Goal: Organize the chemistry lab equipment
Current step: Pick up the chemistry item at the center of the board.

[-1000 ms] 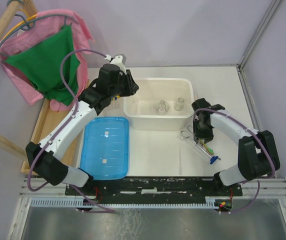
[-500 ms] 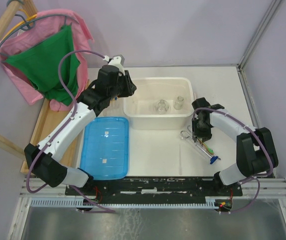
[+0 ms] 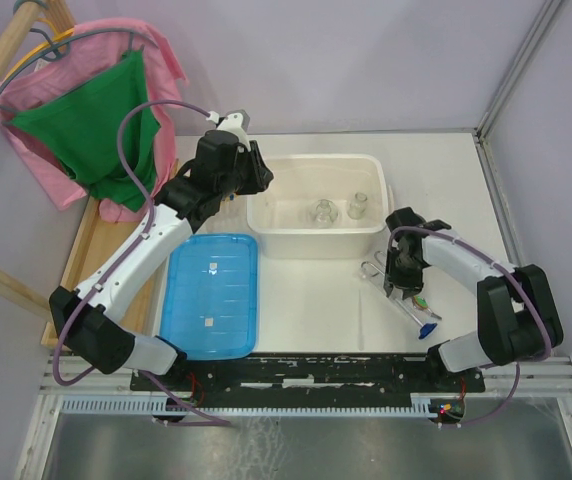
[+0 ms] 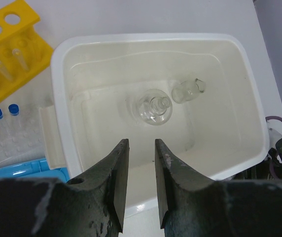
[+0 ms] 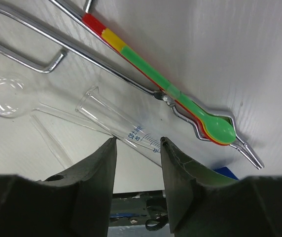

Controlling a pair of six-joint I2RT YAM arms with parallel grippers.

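My left gripper (image 4: 142,180) hangs over the near-left rim of the white tub (image 4: 131,37), slightly open and empty; in the top view (image 3: 259,172) it is at the tub's (image 3: 316,160) left corner. Two clear glass flasks (image 4: 153,107) (image 4: 188,90) lie in the tub. The yellow rack (image 4: 8,47) and blue-capped tubes (image 4: 5,111) lie left of the tub. My right gripper (image 5: 137,143) is open, low over a clear graduated tube (image 5: 121,126), beside the metal tongs (image 5: 27,49) and a green-tipped rod (image 5: 180,98). It is right of the tub in the top view (image 3: 399,285).
The flat blue ribbed lid (image 3: 211,295) lies on the table left of centre. A clear pipette bulb (image 5: 3,96) lies by the tongs' handles. A blue piece (image 3: 428,325) sits near the front edge. Pink and green cloths (image 3: 96,120) hang at far left.
My right gripper has moved toward the near edge and lower, over the tongs and rods. The left arm has shifted only slightly.
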